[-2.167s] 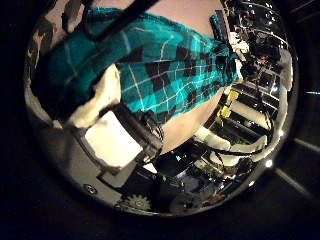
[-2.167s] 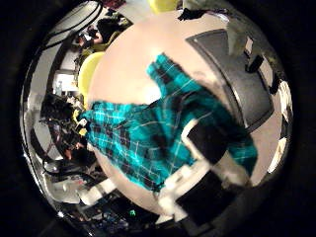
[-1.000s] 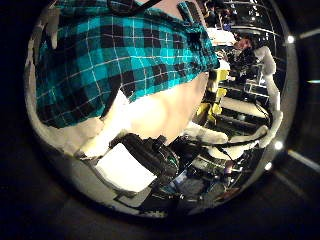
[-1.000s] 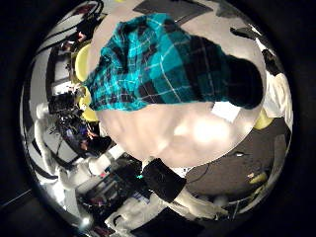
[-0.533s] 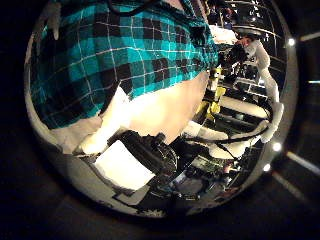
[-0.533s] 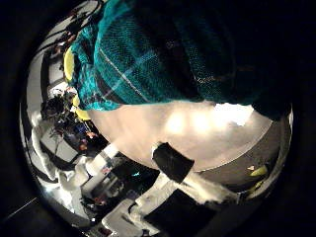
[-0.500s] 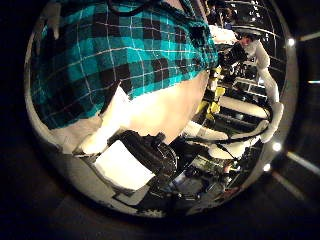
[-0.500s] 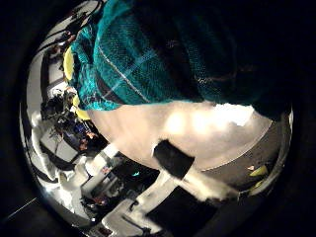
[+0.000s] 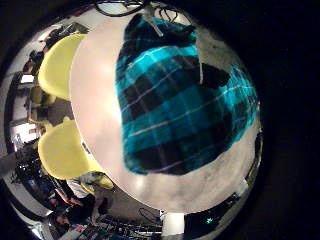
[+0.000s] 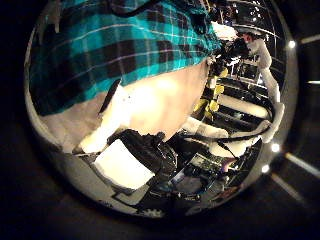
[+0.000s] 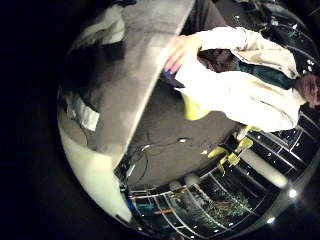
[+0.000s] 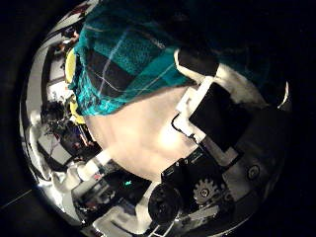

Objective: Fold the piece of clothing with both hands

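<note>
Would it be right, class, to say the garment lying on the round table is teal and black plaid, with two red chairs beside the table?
Not quite: the chairs are yellow, not red, as the left little finger side palm view shows. The rest stands: the teal and black plaid garment lies on the round table.

Teal-and-black plaid garment (image 9: 180,100) with thin white lines, pale, perhaps beige, table (image 9: 95,90), yellow chairs (image 9: 60,150).

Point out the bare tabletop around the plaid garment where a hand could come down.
In the left little-finger-side palm view, the teal plaid garment covers much of the round table. Bare tabletop runs in a wide band between the garment and the yellow chairs, and continues round the table's edge past the garment's dark hem. The garment's far end, by the table's rim, is crowded.
</note>
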Robot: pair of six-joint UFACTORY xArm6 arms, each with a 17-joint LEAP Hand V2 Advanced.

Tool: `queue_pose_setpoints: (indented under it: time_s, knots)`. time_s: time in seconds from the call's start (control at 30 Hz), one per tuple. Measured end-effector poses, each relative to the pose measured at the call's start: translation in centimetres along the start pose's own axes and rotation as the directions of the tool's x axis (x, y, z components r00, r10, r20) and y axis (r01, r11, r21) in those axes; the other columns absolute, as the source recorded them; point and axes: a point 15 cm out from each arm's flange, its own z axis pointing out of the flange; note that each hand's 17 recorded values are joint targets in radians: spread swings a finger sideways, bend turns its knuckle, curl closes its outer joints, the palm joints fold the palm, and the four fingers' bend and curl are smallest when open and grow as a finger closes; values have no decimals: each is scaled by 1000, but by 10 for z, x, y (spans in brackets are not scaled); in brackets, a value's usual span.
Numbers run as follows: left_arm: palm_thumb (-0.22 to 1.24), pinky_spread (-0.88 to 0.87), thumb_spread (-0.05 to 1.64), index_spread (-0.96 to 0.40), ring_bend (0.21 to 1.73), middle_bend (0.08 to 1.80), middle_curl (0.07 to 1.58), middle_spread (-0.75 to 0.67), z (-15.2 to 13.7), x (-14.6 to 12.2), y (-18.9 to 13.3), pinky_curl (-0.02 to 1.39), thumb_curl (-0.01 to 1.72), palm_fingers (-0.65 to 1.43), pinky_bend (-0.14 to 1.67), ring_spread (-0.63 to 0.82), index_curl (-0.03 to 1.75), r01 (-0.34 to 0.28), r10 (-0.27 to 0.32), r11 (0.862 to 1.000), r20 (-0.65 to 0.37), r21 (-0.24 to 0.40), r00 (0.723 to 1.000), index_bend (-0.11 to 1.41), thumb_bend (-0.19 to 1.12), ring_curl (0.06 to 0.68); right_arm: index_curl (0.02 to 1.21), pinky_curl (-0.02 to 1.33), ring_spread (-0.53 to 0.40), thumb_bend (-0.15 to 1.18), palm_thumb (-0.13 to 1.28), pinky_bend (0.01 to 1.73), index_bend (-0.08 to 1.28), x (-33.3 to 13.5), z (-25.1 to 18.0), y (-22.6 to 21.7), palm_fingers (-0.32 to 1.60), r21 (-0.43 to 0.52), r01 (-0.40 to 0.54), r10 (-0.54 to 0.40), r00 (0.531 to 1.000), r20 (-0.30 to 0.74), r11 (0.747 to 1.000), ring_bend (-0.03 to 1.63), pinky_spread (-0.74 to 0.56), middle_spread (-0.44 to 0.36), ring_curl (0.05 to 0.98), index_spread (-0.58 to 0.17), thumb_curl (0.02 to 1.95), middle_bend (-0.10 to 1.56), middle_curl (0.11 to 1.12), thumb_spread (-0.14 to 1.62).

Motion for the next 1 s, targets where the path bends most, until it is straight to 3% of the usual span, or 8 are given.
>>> queue_pose_setpoints:
  time_s: [0.37, 0.6, 0.8, 1.0]
  knots:
    - [544, -141, 1207, -61, 809, 257, 480, 4, 25, 4, -1, 734, 353, 247, 451, -79, 424, 6, -6, 1000, 4, -20, 1000, 179, -16, 340, 868, 834, -255, 79, 989, 1362, 1008, 38, -21, 16, 871, 31, -51, 52, 998, -33, 998, 1464, -175, -175, 720, -397, 662, 1338, 843, 1117]
    - [544, -160, 1208, -69, 805, 249, 472, -12, -11, 7, 13, 725, 353, 293, 469, -102, 412, -21, 21, 1000, -12, 21, 1000, 178, -16, 332, 923, 931, -251, 48, 993, 1364, 1037, 30, -64, 34, 830, 71, -52, 55, 998, -42, 996, 1501, -174, -171, 760, -393, 707, 1380, 863, 1124]
    - [542, -217, 1206, -113, 779, 242, 472, -46, -59, -11, 43, 723, 353, 355, 479, -131, 430, -19, 22, 998, -39, 57, 999, 198, -16, 323, 949, 1002, -250, 36, 1022, 1354, 1074, -42, -130, 32, 833, 139, 83, -69, 993, -99, 987, 1502, -175, -169, 782, -386, 745, 1397, 871, 1116]
    - [539, -263, 1198, -147, 764, 228, 471, -71, -93, -50, 70, 721, 353, 397, 480, -166, 447, 40, -37, 991, -24, 126, 999, 200, -20, 318, 954, 1051, -251, 17, 1035, 1355, 1089, -159, -193, 30, 858, 192, 257, -227, 960, -164, 947, 1490, -175, -167, 797, -373, 777, 1395, 872, 1100]
